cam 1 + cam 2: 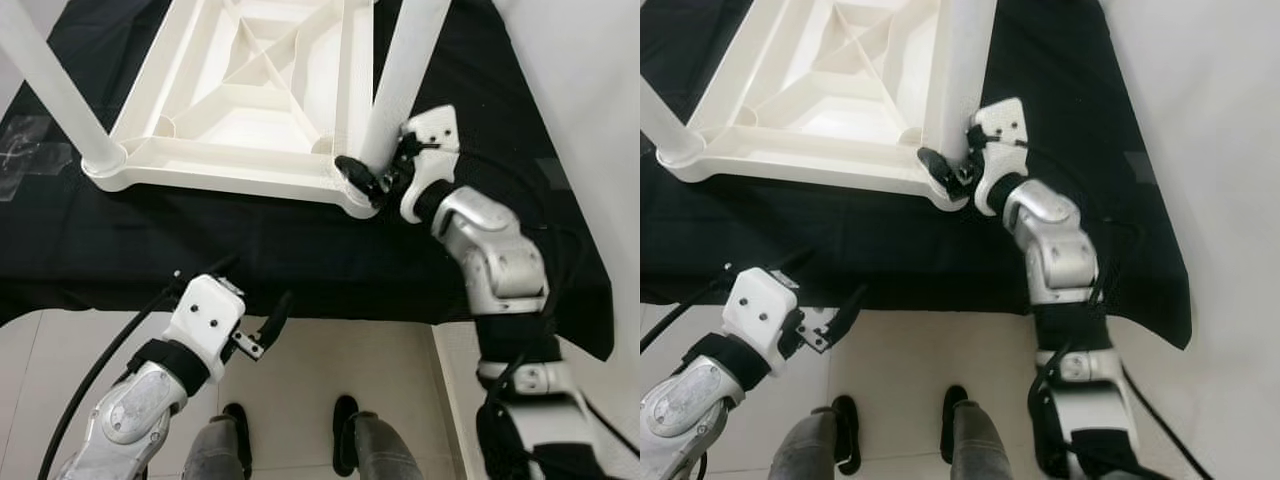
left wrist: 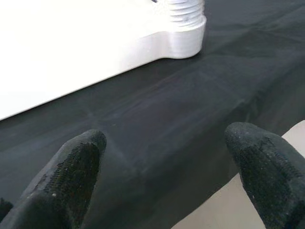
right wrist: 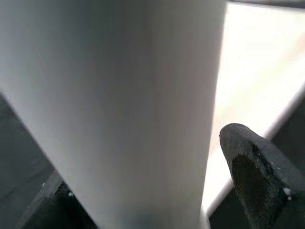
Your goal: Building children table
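So the white plastic tabletop [image 1: 250, 90] is lying flipped over on the counter [image 1: 300, 250], ribbed underside facing up at me, sitting on the black cloth that covers the surface. Two legs are in their corner sockets and both stand straight up, long axis vertical, rising toward my head. The left leg [image 1: 50, 85] is in the near-left corner, the right leg [image 1: 405, 70] in the near-right corner. The tabletop's near edge runs roughly left to right across my view, a bit back from the counter's front edge.

My right hand [image 1: 375, 178] is up at the base of that right leg, just above the socket. In the wrist view the leg sits between the two black fingers [image 3: 257, 171], one on each side, so they're wrapped around it, though I can't make out how firmly they press.

My left hand [image 1: 262, 335] hangs low in front of the counter's edge, fingers [image 2: 71, 181] spread apart with nothing between them. Its wrist camera looks across the black cloth at a tabletop corner with a ribbed socket [image 2: 186, 24].

Below, pale tiled floor [image 1: 380, 360] and my two feet [image 1: 345, 420]. A black cable [image 1: 100, 370] trails by my left arm.
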Robot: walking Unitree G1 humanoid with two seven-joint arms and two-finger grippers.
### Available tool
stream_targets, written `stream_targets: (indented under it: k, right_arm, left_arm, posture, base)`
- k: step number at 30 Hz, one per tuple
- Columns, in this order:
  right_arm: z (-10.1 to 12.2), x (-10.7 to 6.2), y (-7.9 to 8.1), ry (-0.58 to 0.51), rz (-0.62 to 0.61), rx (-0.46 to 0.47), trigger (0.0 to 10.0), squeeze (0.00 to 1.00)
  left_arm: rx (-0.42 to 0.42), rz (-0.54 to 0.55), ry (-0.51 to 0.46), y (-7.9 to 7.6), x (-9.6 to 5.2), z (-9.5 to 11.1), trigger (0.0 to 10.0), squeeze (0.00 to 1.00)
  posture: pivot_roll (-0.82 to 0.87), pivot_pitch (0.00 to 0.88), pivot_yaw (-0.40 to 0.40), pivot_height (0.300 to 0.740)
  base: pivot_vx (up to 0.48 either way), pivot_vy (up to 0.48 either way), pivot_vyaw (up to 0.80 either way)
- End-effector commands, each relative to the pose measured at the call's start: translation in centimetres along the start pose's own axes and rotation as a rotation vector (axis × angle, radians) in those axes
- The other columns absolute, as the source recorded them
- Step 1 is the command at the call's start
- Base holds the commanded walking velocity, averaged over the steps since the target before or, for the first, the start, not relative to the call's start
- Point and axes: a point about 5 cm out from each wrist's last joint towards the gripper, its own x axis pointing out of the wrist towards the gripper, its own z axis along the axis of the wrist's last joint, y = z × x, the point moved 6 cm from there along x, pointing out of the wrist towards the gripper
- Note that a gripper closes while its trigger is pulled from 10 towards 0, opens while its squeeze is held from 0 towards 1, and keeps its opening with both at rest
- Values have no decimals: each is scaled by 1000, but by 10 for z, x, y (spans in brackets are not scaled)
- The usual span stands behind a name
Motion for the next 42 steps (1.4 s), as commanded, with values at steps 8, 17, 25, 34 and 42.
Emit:
stream_targets:
  k: [8,17,25,34,42]
  right_arm:
    - [17,9,6,-31,212,-76,10000,0]
    - [15,12,16,-52,430,-69,0,0]
    - [12,14,17,-64,429,-56,0,0]
    - [-13,17,-3,-40,183,4,0,0]
    - [-83,-11,7,72,-483,66,0,0]
  left_arm:
    - [-26,-39,1,-8,0,-1,10000,0]
    - [-20,-46,-2,-10,2,-1,10000,0]
    - [-14,-45,-4,-9,3,0,10000,0]
    - [-23,-53,-2,-10,4,-2,10000,0]
    - [-19,-57,3,-8,5,-3,10000,0]
  posture:
    - [102,339,-100,740]
    - [110,329,-106,740]
    - [104,325,-106,740]
    - [72,334,-94,740]
    - [62,342,-75,740]
  base:
    - [0,0,0]
    - [0,0,0]
    - [0,0,0]
    - [0,0,0]
    - [0,0,0]
